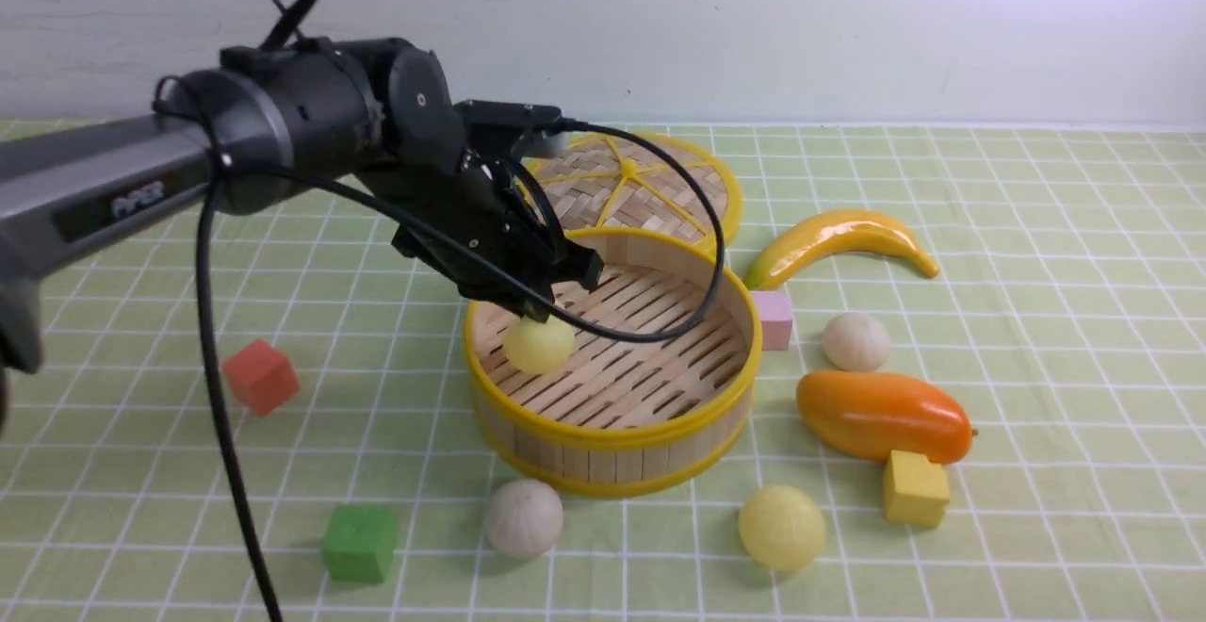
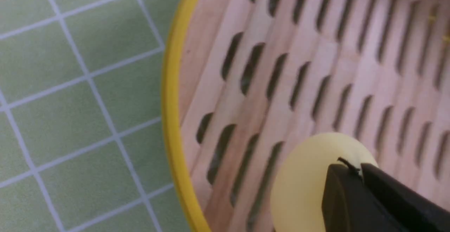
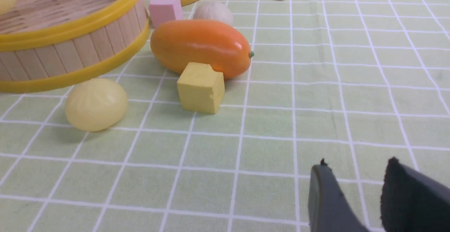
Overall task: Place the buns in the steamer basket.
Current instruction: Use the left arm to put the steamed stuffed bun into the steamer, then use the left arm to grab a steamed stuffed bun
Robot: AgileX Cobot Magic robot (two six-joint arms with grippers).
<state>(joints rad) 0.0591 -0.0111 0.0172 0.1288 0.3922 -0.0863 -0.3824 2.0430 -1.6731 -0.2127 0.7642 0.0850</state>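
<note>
Black left gripper (image 1: 535,309) angles down over the basket (image 1: 612,433).

Glossy orange mango (image 1: 884,417)

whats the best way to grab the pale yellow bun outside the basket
Grip the pale yellow bun around its rounded sides, probably coming straight down from above: it's ball-like, has no handle, and sits on the open tabletop, apart from the steamer basket.
</note>
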